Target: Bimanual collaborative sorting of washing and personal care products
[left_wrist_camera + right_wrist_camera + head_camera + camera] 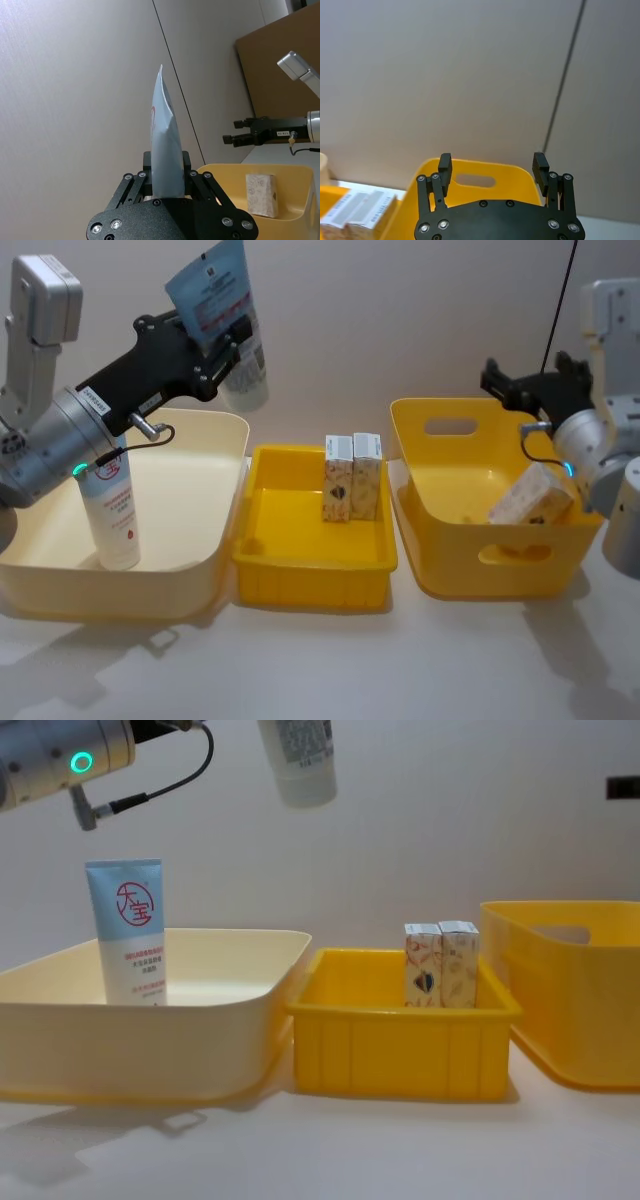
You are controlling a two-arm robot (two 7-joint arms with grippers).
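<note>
Left pincer (pixel 166 170) clamps a tube (pixel 164 125), its lower end hidden.

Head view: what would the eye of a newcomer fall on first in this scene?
The left tool holds a light-blue tube, white cap down, high above the right side of the cream tub, where a second tube stands upright. Two patterned cartons stand side by side in the middle yellow tray. A third carton leans inside the right yellow basket, below the open right tool.
</note>
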